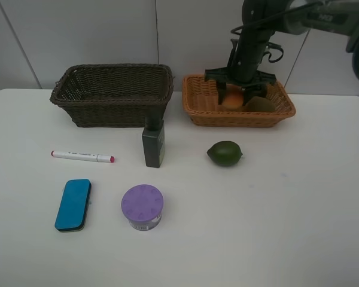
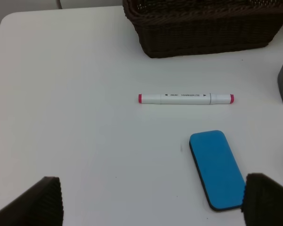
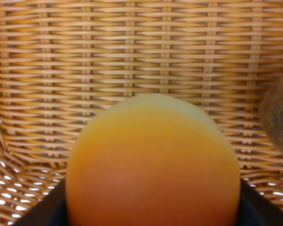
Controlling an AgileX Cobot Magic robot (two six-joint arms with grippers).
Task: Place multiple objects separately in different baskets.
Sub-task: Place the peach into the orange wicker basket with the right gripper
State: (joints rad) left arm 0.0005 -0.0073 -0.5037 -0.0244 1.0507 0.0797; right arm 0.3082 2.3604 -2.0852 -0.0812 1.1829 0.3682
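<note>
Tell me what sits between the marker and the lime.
The dark green bottle stands upright between the marker and the lime; nothing else lies on that stretch. The exterior high view shows it.

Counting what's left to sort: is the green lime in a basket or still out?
Out. The lime lies on the white table, in front of the light orange basket, apart from it.

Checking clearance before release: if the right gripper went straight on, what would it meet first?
Likely the orange basket's woven floor, just beyond the peach in the right gripper; the kiwi lies aside. Depth unclear.
</note>
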